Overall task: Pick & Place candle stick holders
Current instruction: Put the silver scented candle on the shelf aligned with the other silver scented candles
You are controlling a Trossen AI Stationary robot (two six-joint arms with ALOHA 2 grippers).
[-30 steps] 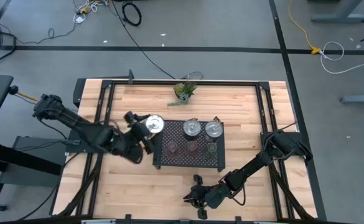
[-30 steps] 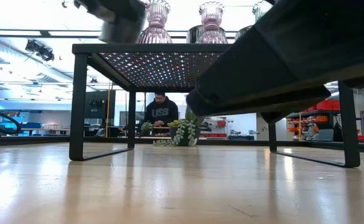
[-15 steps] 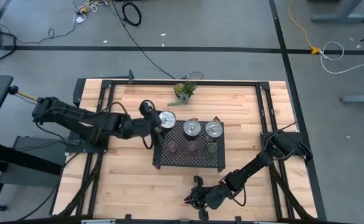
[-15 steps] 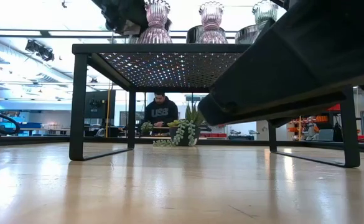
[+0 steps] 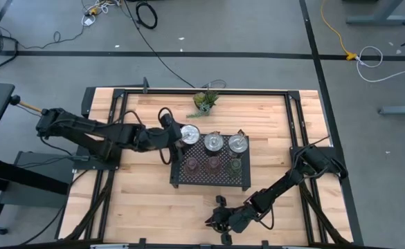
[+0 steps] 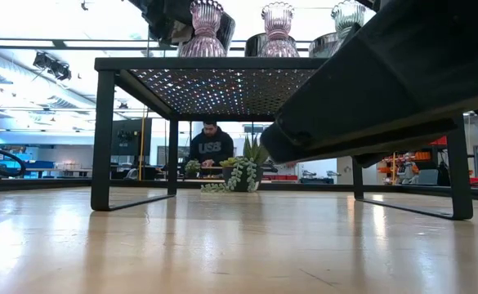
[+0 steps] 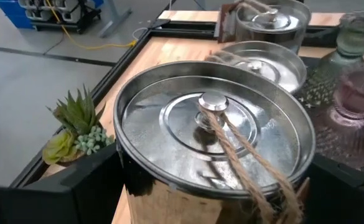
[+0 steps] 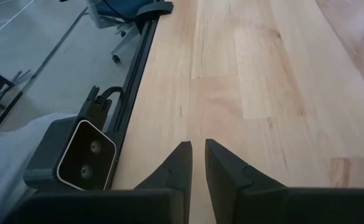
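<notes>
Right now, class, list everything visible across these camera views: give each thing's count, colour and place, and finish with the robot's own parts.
Shiny silver round candle holders with central post: three; two on the rack's far row, one in the left gripper at the rack's far-left corner.
Purplish glass holders: two, rack's near row.
Greenish glass holder: one, near row, right end.
Black perforated metal rack: one, table centre.
Green plant sprig: one, far edge.
Wooden table: one.
Person: one, dark top, background.
Left gripper: holding the silver holder.
Right gripper: slightly open, near edge.

Black mesh rack (image 5: 210,178) mid-desk (image 5: 147,207); shiny silver disc holders (image 5: 214,142) along its twelve o'clock edge; leafy plant sprig (image 5: 205,101) beyond
</notes>
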